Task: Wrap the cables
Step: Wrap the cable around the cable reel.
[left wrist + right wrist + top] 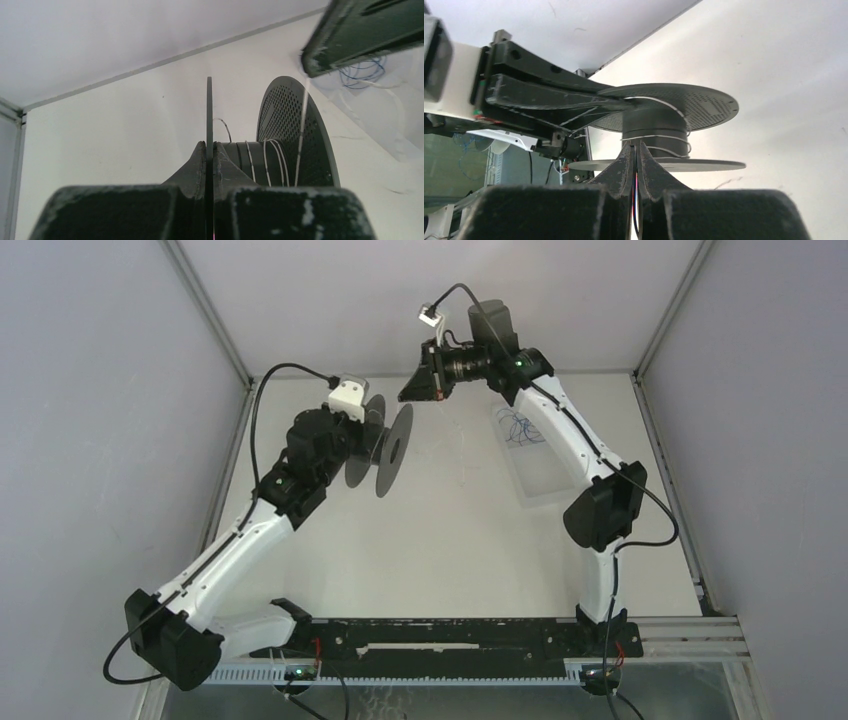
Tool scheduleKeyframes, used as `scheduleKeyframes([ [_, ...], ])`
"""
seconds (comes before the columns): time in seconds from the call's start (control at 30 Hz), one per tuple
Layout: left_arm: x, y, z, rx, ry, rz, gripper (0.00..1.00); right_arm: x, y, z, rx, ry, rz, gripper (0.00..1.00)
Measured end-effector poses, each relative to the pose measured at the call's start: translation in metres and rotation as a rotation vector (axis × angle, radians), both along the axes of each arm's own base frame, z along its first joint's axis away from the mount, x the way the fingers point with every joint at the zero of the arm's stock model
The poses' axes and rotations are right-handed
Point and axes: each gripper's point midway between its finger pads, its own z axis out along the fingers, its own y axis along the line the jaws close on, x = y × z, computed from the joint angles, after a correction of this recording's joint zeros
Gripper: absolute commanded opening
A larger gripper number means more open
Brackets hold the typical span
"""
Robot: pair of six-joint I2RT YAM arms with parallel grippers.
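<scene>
My left gripper is shut on the thin near flange of a black spool and holds it above the table, axis roughly level. The whitish cable lies in a few turns round the hub. One strand rises from the hub to my right gripper, whose finger shows at the top right of the left wrist view. In the right wrist view my right gripper is shut on the cable just in front of the spool, with cable turns on the hub.
A clear tray at the right of the table holds a tangle of thin blue wire. White walls close in the left, back and right. A black rail runs along the near edge.
</scene>
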Motion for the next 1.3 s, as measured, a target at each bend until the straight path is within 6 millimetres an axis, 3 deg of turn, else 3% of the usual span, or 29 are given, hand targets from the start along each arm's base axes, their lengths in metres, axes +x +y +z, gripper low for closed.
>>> scheduleKeyframes([
  [0.3, -0.014, -0.015, 0.006, -0.022, 0.003, -0.115, 0.0, 0.017, -0.017, -0.024, -0.013, 0.044, 0.0, 0.08],
  [0.6, -0.022, -0.016, -0.01, -0.02, 0.079, -0.158, 0.0, 0.024, -0.044, -0.087, -0.061, 0.157, -0.003, 0.08],
  [0.77, -0.023, -0.012, -0.018, -0.05, 0.128, -0.165, 0.0, 0.019, -0.055, -0.118, -0.083, 0.197, -0.001, 0.08],
  [0.97, -0.026, -0.006, -0.023, -0.092, 0.186, -0.156, 0.0, 0.013, -0.058, -0.138, -0.093, 0.194, 0.008, 0.07],
  [1.3, -0.027, -0.001, -0.007, -0.22, 0.237, -0.117, 0.0, -0.002, -0.052, -0.167, -0.085, 0.21, 0.027, 0.1],
])
